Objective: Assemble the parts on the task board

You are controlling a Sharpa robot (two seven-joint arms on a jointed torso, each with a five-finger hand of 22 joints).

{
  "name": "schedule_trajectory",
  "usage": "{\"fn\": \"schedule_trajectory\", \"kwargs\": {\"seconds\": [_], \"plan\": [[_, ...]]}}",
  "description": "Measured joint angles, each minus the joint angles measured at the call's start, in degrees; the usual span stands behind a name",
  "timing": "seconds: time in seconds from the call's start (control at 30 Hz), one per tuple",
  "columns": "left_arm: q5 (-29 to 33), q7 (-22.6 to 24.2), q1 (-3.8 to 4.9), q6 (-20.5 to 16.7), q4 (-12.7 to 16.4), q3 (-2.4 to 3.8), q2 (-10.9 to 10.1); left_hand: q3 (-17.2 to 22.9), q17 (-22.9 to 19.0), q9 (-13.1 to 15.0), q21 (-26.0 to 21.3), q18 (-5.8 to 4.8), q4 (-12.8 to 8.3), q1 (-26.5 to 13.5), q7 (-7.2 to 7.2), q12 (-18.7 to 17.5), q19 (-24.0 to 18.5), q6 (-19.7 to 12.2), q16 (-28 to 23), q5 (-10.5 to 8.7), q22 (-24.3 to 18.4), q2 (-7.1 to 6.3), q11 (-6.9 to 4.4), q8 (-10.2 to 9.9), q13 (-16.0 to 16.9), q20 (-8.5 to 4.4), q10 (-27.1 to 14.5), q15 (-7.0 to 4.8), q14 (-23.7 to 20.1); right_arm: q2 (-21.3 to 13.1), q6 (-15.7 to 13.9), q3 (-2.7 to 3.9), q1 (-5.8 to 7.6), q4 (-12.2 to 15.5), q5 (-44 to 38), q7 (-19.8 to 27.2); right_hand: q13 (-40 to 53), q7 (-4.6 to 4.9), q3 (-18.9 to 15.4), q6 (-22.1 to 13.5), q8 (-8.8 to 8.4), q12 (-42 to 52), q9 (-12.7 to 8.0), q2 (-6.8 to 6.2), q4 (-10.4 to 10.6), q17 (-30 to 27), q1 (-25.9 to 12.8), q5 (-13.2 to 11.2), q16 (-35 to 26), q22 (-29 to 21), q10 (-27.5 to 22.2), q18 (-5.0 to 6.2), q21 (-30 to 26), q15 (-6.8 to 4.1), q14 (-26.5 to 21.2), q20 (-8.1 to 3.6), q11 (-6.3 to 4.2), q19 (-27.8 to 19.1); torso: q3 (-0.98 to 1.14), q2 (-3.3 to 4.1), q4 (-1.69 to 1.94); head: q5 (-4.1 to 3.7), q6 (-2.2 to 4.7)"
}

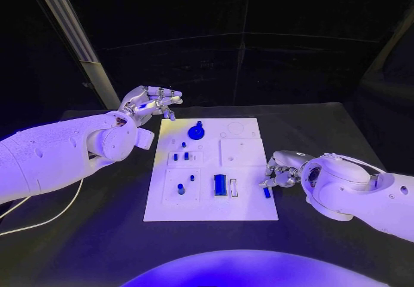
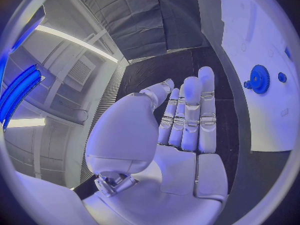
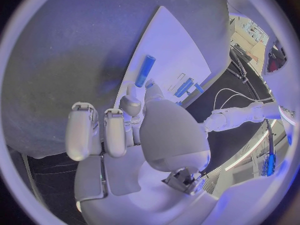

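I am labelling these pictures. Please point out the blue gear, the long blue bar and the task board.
blue gear (image 1: pixel 195 132): head view, centre of its round face.
long blue bar (image 1: pixel 220 184): head view, middle of its length.
task board (image 1: pixel 250 206): head view, bare white area near its near right corner.

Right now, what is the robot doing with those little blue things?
The robot is putting small blue parts together on a white task board on a black table. Its right hand hovers over the board's right edge, its fingers at a small blue part there; whether it grips it is hard to tell. Its left hand hovers open beyond the board's far left corner, holding nothing. A blue gear and a long blue bar sit on the board.
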Motion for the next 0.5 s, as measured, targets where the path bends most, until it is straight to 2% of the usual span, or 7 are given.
{"fn": "schedule_trajectory", "kwargs": {"seconds": [0.1,0.2,0.33,0.43,0.5], "plan": [[0.0,0.0,0.0,0.0,0.0,0.0,0.0,0.0,0.0,0.0,0.0,0.0,0.0,0.0,0.0,0.0,0.0,0.0,0.0,0.0,0.0,0.0,0.0,0.0,0.0,0.0,0.0,0.0,0.0,0.2,0.3,0.0,0.0,0.0,-0.9,-0.3,-0.1,0.0,-0.4,0.0,0.0,0.0,0.1,0.0,0.1,0.0,0.0,-0.3,0.0,-0.1,0.0,0.0,0.0,0.0,0.0,0.0,0.0,0.0,0.0,0.0,0.0,0.0,-0.01],[0.0,0.0,0.0,0.0,0.0,0.0,0.0,0.0,-0.1,0.0,0.0,0.0,0.0,0.0,0.0,0.0,0.0,0.0,0.0,0.0,-0.1,0.0,0.12,0.3,0.0,0.0,-0.1,0.0,0.0,0.2,0.5,0.0,-0.05,0.0,-1.7,-0.5,-0.1,-0.01,-1.2,0.0,0.01,-0.1,0.3,-0.15,0.8,0.0,-0.2,-1.7,0.0,-0.2,0.0,0.0,0.0,0.0,0.0,0.0,0.0,0.0,-0.01,0.0,0.0,0.0,-0.02],[0.0,-0.1,0.0,0.0,0.0,0.0,-0.1,0.0,-0.1,0.0,0.0,0.0,0.0,0.0,0.0,0.0,0.0,0.0,0.0,0.0,-0.1,0.0,0.21,0.3,0.0,0.0,-0.2,0.0,0.0,0.2,0.5,-0.03,-0.11,0.1,-2.6,-0.7,-0.2,-0.01,-3.0,0.0,-0.05,-0.4,0.7,-1.69,2.8,0.0,-2.4,-5.7,0.0,-0.2,0.0,0.0,0.0,0.0,0.0,0.0,0.0,0.0,-0.01,-0.03,0.0,-0.01,-0.02],[0.0,-0.1,0.0,0.0,-0.1,-0.02,-0.1,0.0,-0.1,0.0,0.0,0.0,0.0,0.0,0.0,0.0,0.0,0.0,0.0,0.0,-0.1,0.0,0.21,0.3,0.0,0.0,-0.2,0.0,0.0,0.1,0.5,-0.05,-0.14,0.2,-3.3,-1.0,-0.2,-0.01,-3.0,0.0,-0.36,-0.4,1.0,-2.78,4.6,0.0,-3.4,-7.4,0.0,-0.3,0.0,0.0,0.0,0.0,0.0,0.0,0.0,0.0,-0.01,-0.03,-0.02,-0.01,-0.03],[0.0,-0.1,0.0,0.0,-0.1,-0.02,-0.1,0.0,-0.1,0.0,0.0,0.0,0.0,0.0,0.0,0.0,0.0,0.0,0.0,0.0,-0.1,0.0,0.21,0.3,0.0,0.0,-0.2,0.0,0.0,0.1,0.5,-0.06,-0.16,0.2,-3.8,-1.2,-0.2,-0.01,-2.7,0.0,-0.36,-0.4,1.1,-3.17,5.1,0.0,-3.8,-8.0,0.0,-0.3,0.0,0.0,0.0,0.0,0.0,0.0,0.0,0.0,-0.01,-0.03,-0.04,-0.01,-0.05]]}}
